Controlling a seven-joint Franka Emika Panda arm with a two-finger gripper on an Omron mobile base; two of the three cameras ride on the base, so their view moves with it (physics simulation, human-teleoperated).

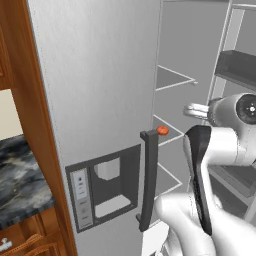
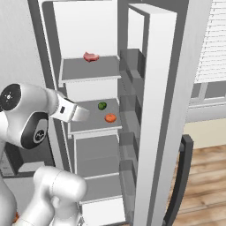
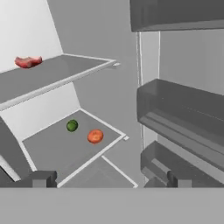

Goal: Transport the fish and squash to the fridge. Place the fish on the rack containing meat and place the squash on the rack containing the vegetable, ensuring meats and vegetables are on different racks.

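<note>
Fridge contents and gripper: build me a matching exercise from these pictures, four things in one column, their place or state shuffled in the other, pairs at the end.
Things
1. squash
2. red meat
3. green vegetable
4. gripper

Place or state
A. alone on the upper rack
B. open, holding nothing
C. orange-red, on the middle rack near its front edge
D. on the middle rack, further back, beside the orange one

Pairs: 1-C, 2-A, 3-D, 4-B

Brushed-metal fridge (matt shelves)
</note>
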